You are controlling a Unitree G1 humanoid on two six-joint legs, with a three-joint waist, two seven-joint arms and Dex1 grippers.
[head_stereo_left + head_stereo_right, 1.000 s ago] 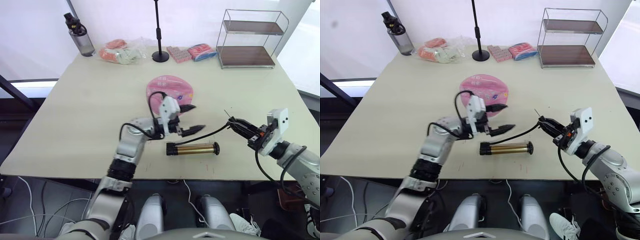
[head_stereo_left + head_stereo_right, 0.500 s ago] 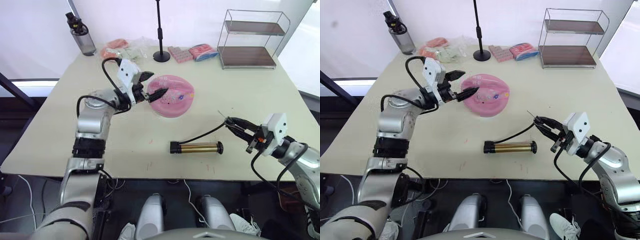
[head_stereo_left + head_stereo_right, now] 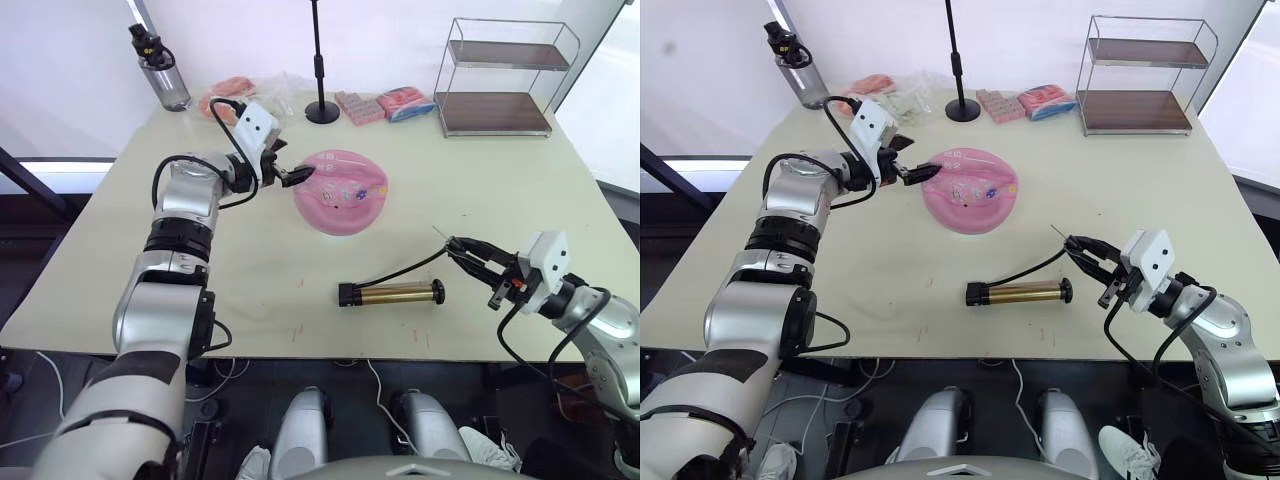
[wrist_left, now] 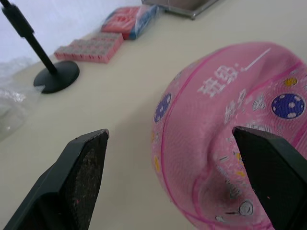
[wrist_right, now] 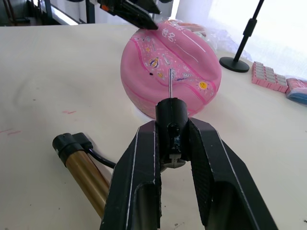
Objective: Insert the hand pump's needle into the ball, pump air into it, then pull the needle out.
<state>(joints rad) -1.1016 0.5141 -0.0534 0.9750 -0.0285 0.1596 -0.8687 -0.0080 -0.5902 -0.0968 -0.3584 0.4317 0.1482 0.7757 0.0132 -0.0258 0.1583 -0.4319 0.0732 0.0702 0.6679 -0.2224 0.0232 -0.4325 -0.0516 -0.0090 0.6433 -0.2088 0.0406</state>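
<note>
Right gripper (image 5: 171, 143) clamps needle (image 5: 170, 82) by black fitting, tip aimed at ball (image 3: 341, 189) well ahead, ready for insertion. Left gripper (image 4: 177, 158) spread wide, straddling ball's near edge to steady it. Hand pump (image 3: 391, 294) lies between, hose trailing.

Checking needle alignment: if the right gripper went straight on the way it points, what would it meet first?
Probably the ball: the needle held in the right gripper points at it across bare table, though depth is unclear.
</note>
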